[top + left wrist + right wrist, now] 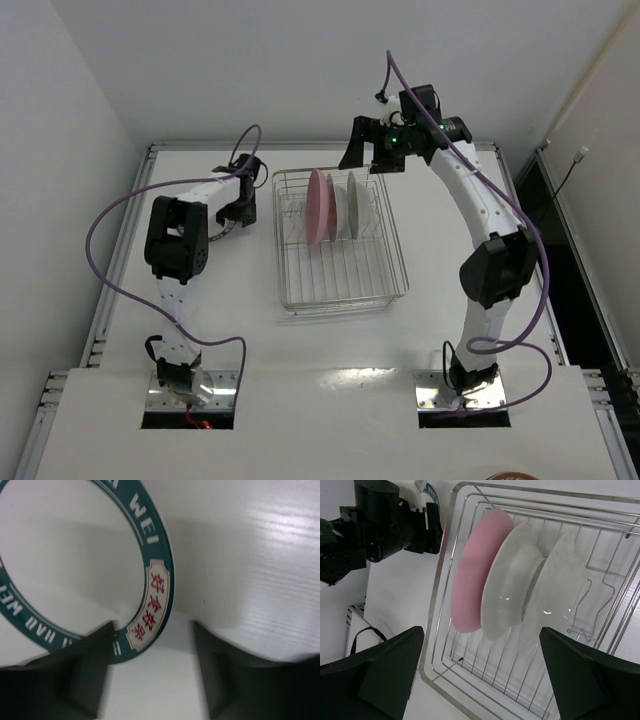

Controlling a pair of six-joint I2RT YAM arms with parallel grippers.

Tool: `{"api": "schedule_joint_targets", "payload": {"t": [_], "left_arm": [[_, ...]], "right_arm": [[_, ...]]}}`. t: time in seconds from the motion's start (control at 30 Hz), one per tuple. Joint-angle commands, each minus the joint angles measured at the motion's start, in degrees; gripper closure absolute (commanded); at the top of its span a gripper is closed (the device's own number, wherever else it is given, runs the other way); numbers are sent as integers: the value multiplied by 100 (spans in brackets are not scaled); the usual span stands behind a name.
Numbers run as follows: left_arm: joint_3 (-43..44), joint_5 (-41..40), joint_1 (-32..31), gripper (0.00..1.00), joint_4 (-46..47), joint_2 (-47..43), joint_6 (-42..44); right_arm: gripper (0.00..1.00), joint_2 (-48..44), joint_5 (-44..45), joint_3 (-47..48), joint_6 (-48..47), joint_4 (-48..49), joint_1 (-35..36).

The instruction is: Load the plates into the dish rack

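Observation:
The dish rack point(342, 292) stands mid-table. A pink plate point(318, 205) and two whitish plates point(345, 205) stand upright in its far end. In the right wrist view the pink plate point(475, 575) and whitish plates point(512, 597) lean in the rack point(436, 645). My right gripper point(367, 155) hovers open and empty above the rack's far edge point(480, 680). My left gripper point(238, 212) is low, left of the rack. In the left wrist view it is open point(152, 680) over the table at the edge of the white plate with dark green lettered rim point(152, 555), its left finger point(65, 675) overlapping the rim.
The rack's near half holds only bare tines point(345, 270). The left arm's wrist point(380, 525) shows in the right wrist view, close to the rack's left side. White walls bound the table at the back and left. Purple cables loop from both arms.

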Motion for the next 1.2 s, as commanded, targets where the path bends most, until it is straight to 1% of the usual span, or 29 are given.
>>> {"api": "schedule_joint_targets", "payload": {"t": [0.0, 0.1, 0.17, 0.27, 0.37, 0.53, 0.63, 0.67, 0.73, 0.8, 0.93, 0.97, 1.07, 1.17], "left_arm": [[37, 488, 286, 54, -88, 534, 148], [108, 665, 348, 84, -141, 640, 218], [161, 744, 349, 92, -194, 711, 271], [161, 1016, 401, 100, -194, 711, 271], [108, 1324, 401, 100, -141, 711, 324], [160, 1737, 401, 100, -141, 316, 254], [231, 1668, 401, 100, -211, -184, 52], [126, 1554, 323, 100, -142, -630, -27], [-50, 1343, 252, 100, 25, -1080, -264], [2, 1281, 252, 100, -96, -1406, -501], [-59, 1429, 252, 100, -150, -1828, -721], [-59, 1647, 252, 100, -150, -1899, -722], [-6, 1947, 252, 100, -211, -2013, -932], [46, 1948, 252, 100, -264, -2128, -986]], "right_arm": [[0, 31, -199, 371, 43, -2, -76], [0, 31, -199, 371, 43, -2, -76], [0, 31, -199, 301, 43, -2, -76], [0, -83, -199, 179, 96, -2, -76], [0, -83, -199, 64, 166, 59, -76], [0, -136, -252, -41, 219, 112, -76], [0, -188, -252, -155, 219, 112, -76], [0, -241, -252, -208, 219, 173, -76], [0, -302, -252, -366, 219, 235, -76], [0, -356, -252, -481, 271, 375, -76], [0, -408, -252, -613, 324, 428, -76], [0, -408, -252, -613, 324, 428, -76], [0, -408, -252, -560, 324, 367, -76], [0, -356, -304, -560, 324, 314, -76]]}}
